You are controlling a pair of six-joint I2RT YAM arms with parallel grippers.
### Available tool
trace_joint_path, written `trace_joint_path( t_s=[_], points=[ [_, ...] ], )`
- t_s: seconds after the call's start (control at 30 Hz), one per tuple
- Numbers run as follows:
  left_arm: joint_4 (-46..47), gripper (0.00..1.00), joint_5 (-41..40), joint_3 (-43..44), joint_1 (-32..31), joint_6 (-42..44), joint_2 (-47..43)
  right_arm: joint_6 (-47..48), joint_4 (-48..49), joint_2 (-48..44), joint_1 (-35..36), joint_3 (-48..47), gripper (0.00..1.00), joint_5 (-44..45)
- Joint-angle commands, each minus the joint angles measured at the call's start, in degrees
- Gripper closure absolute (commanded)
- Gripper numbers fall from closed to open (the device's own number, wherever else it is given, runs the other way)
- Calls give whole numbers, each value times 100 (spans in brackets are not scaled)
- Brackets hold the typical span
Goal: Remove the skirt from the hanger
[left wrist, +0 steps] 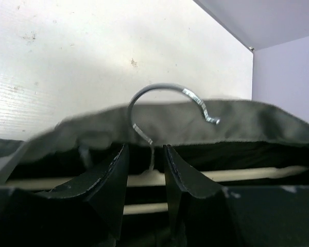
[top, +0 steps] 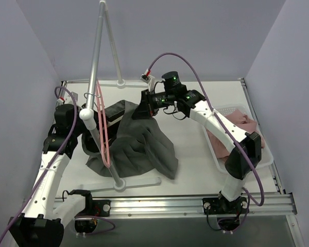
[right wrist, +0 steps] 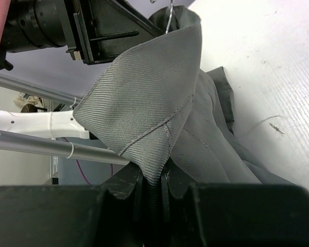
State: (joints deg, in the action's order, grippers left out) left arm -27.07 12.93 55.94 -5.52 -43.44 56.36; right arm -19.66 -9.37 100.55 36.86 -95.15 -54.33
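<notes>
The dark grey skirt (top: 144, 149) hangs from between my two grippers and pools on the white table. My left gripper (top: 115, 114) is part open around the hanger at the neck. In the left wrist view its fingers (left wrist: 118, 175) flank the stem of the metal hook (left wrist: 165, 92), with the pale hanger bar (left wrist: 247, 174) behind them and the waistband (left wrist: 247, 123) draped over it. My right gripper (top: 142, 110) is shut on a folded corner of the waistband (right wrist: 144, 98), pinched between its jaws (right wrist: 153, 177). The hook (right wrist: 170, 18) shows at the top of that view.
A metal clothes rack (top: 95, 67) stands over the left half of the table, its foot (top: 139, 182) near the front. A pink hanger (top: 104, 128) hangs on its rail. A white basket (top: 265, 159) with pink cloth (top: 242, 121) sits at the right.
</notes>
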Motion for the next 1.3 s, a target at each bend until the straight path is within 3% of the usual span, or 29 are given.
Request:
trace_joint_path(
  t_s=[0.0, 0.27, 0.43, 0.53, 0.57, 0.6, 0.73, 0.77, 0.9, 1.07, 1.27],
  points=[
    [475, 59, 113, 206, 16, -42, 94, -55, 163, -45, 163, -442, 100, -289],
    [360, 59, 87, 172, 16, 108, 60, -143, 102, 96, 304, -855, 100, -228],
    [378, 66, 157, 110, 16, 55, -20, -161, 66, 201, 330, -1058, 100, -166],
    [299, 79, 219, 180, 7, 99, -20, -143, 31, 237, 374, -1146, 100, -122],
    [281, 91, 236, 224, 7, 125, 24, -135, 31, 237, 374, -1137, 100, -105],
    [212, 97, 245, 328, 7, 169, 50, -152, 23, 228, 374, -1120, 100, -87],
    [53, 98, 211, 531, 7, 196, 86, -178, -153, 219, 409, -1058, 100, 114],
    [-17, 98, 149, 575, 16, 196, 77, -170, -232, 202, 410, -1058, 98, 185],
    [-272, 98, 35, 655, 7, 213, -28, 23, -723, 61, 453, -988, 59, 475],
    [-509, 98, -53, 812, 7, 222, -99, 340, -1049, -378, 453, -611, 46, 765],
    [-720, 98, -10, 1032, 16, 257, -99, 489, -1050, -993, 410, 251, 44, 985]
  ],
)
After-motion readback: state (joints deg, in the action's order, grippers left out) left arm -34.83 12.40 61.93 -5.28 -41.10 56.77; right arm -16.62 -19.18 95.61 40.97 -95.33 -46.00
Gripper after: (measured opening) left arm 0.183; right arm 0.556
